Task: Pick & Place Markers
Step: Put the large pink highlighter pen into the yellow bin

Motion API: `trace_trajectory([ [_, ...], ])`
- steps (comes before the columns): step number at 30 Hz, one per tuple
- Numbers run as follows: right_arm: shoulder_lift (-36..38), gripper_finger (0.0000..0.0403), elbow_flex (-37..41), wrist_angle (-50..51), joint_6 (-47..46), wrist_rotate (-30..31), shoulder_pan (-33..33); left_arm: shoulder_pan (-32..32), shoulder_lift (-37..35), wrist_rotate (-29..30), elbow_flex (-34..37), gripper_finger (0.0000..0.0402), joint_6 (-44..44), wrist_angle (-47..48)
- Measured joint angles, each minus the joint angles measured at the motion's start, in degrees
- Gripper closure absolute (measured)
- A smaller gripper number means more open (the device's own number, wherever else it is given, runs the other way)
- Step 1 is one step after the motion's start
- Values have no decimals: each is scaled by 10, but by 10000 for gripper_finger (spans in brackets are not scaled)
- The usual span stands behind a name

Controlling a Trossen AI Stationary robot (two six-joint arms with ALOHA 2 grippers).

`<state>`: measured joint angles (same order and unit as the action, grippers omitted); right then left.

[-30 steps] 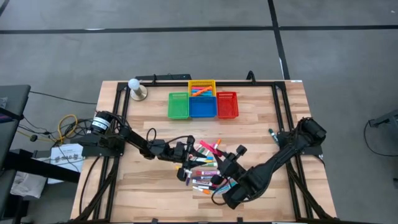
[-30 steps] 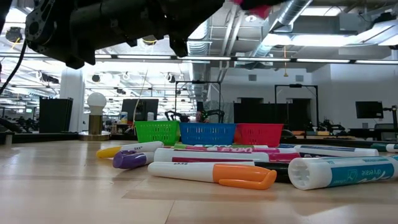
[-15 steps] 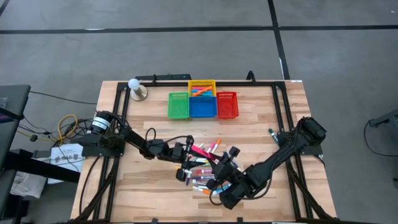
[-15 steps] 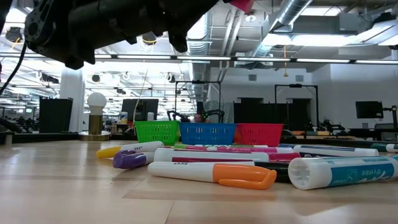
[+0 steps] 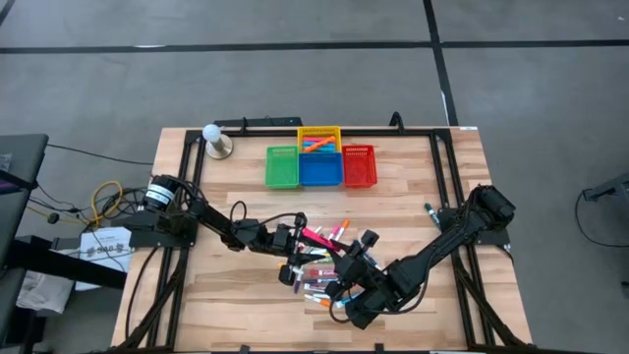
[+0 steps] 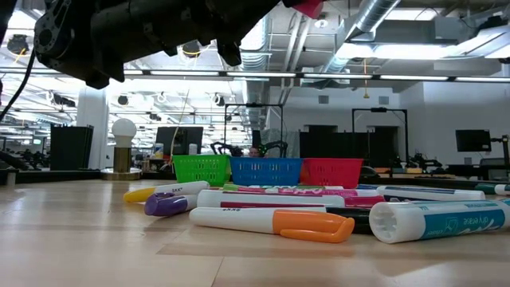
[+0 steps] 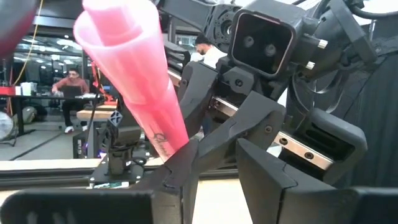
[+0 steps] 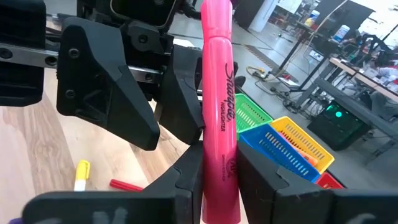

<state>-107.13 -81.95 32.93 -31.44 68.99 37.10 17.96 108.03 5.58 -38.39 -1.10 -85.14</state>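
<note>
Pink marker: a pink highlighter is up off the table, slanting between the two grippers above the pile; its pink barrel also fills the left wrist view.
Right gripper: the right gripper has its fingers drawn in tight on the pink marker's lower barrel, gripping it at a slant.
Left gripper: the left gripper sits face to face with the right one, just beside it, over the pile; the marker passes beside its dark fingers, which are part open with nothing between them.
Arms from above: the left arm reaches in from the table's left edge, the right arm from the right, and they meet mid-table.
Marker pile: the rest of the markers lie loose on the wooden table under the grippers; at table height an orange-capped marker lies nearest, a purple-capped marker behind it.
Baskets: green basket, blue basket and red basket stand in a row at the far side, well apart from the pile; the yellow basket behind the blue one holds a few markers.
Lamp: a small round-bulbed lamp stands near the far left corner.
Room: a person sits at a desk in the background.
</note>
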Motion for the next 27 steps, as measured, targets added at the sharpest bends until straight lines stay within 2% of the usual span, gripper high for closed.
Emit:
trace_trajectory([
  [8, -1, 335, 0, 2, 0, -1, 0, 0, -1, 21, 5, 293, -6, 10],
  [10, -1, 335, 1, 3, 1, -2, 0, 0, -1, 40, 15, 293, -10, 9],
  [14, 0, 335, -1, 3, 1, -3, 0, -5, 1, 114, 31, 293, -14, 22],
  [16, -1, 335, 0, 5, 0, -6, 1, -2, -6, 125, 35, 293, -13, 17],
  [20, -1, 335, 0, 7, 0, -4, 0, -2, -27, 118, 38, 293, 1, 19],
  [24, 0, 335, -1, 4, 0, 0, -1, -2, -57, 54, 38, 293, 17, 24],
  [27, 0, 335, -1, 4, 0, -1, 2, 0, -75, 35, 38, 293, 18, 34],
])
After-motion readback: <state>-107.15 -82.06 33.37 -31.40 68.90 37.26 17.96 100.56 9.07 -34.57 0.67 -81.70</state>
